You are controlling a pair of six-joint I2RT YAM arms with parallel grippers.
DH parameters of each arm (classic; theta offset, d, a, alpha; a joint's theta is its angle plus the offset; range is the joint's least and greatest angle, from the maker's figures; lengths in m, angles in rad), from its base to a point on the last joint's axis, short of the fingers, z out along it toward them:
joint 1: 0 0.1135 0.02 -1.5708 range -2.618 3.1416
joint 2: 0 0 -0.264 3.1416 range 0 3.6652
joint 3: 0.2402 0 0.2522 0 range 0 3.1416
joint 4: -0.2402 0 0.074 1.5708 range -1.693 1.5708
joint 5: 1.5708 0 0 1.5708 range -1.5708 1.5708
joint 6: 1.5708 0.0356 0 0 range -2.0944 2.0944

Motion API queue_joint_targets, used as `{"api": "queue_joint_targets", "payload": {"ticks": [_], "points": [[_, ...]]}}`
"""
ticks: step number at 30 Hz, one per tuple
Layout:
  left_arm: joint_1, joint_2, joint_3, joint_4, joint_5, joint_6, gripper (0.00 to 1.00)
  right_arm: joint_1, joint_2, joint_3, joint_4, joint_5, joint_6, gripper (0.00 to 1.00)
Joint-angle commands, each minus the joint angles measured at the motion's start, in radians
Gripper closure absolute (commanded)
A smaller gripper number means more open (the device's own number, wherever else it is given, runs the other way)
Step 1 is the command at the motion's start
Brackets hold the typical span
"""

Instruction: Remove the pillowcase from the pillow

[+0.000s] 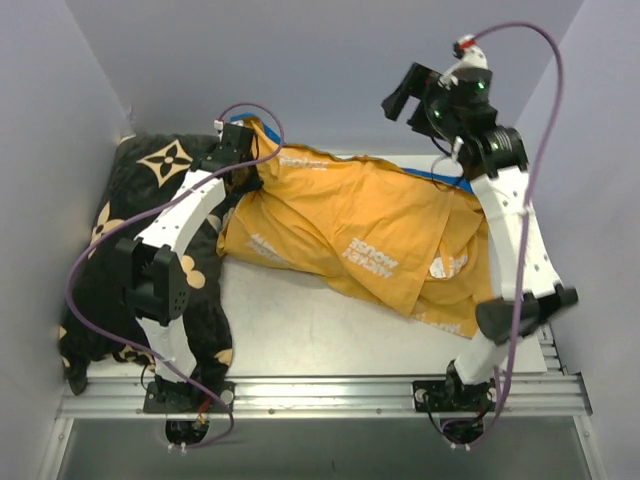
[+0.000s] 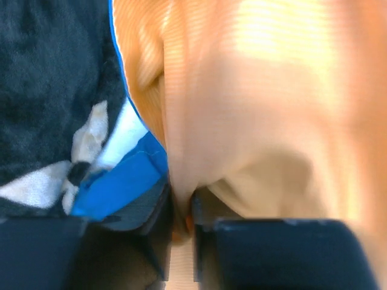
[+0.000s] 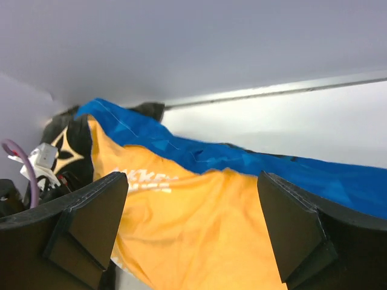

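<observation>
The pillowcase (image 1: 350, 235) lies crumpled across the middle of the table, orange-yellow face with white lettering up and a blue edge along its far side. It lies flat, with no pillow in it. My left gripper (image 1: 251, 168) is at the pillowcase's far left corner. In the left wrist view it (image 2: 180, 212) is shut on a fold of the orange fabric (image 2: 254, 109). My right gripper (image 1: 399, 100) is raised above the table's far right. In the right wrist view it (image 3: 193, 184) is open and empty, looking down on the pillowcase (image 3: 199, 235).
A large black pillow (image 1: 150, 200) with beige flower motifs fills the left side, under my left arm; it also shows in the left wrist view (image 2: 48, 72). Grey walls close in the back and sides. A metal rail (image 1: 320, 395) runs along the near edge.
</observation>
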Motion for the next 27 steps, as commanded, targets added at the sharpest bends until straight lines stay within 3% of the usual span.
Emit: {"api": "queue_joint_targets", "payload": {"ticks": [1, 3, 4, 9, 11, 12, 15, 18, 23, 25, 27], "points": [[-0.004, -0.008, 0.09, 0.049, -0.029, 0.044, 0.64, -0.025, -0.144, -0.176, -0.009, 0.166, 0.028, 0.07], [-0.007, -0.013, 0.107, 0.052, -0.025, 0.061, 0.49, -0.051, -0.263, -0.288, -0.008, 0.206, 0.043, 0.07], [-0.008, -0.018, 0.111, 0.053, -0.013, 0.083, 0.35, -0.064, -0.303, -0.43, -0.003, 0.215, 0.052, 0.07], [-0.086, -0.091, 0.157, 0.039, -0.057, 0.181, 0.18, -0.124, -0.558, -0.839, 0.037, 0.18, 0.086, 0.07], [-0.229, -0.132, 0.145, 0.028, -0.124, 0.238, 0.16, -0.129, -0.648, -0.993, 0.043, 0.221, 0.073, 0.07], [-0.229, -0.145, 0.145, 0.034, -0.149, 0.238, 0.15, -0.135, -0.679, -1.035, 0.044, 0.221, 0.077, 0.07], [-0.385, -0.168, 0.09, 0.084, -0.164, 0.215, 0.14, -0.167, -0.768, -1.172, 0.078, 0.221, 0.088, 0.05], [-0.513, -0.134, 0.071, 0.146, -0.166, 0.178, 0.14, -0.21, -0.778, -1.213, 0.08, 0.186, 0.097, 0.06], [-0.63, -0.021, 0.134, 0.189, -0.151, 0.175, 0.13, -0.25, -0.834, -1.283, 0.081, 0.189, 0.134, 0.18], [-0.656, 0.018, 0.185, 0.206, -0.143, 0.186, 0.13, -0.261, -0.841, -1.313, 0.103, 0.191, 0.132, 0.25], [-0.671, 0.07, 0.231, 0.23, -0.114, 0.202, 0.12, -0.278, -0.815, -1.321, 0.115, 0.152, 0.137, 0.41]]}}
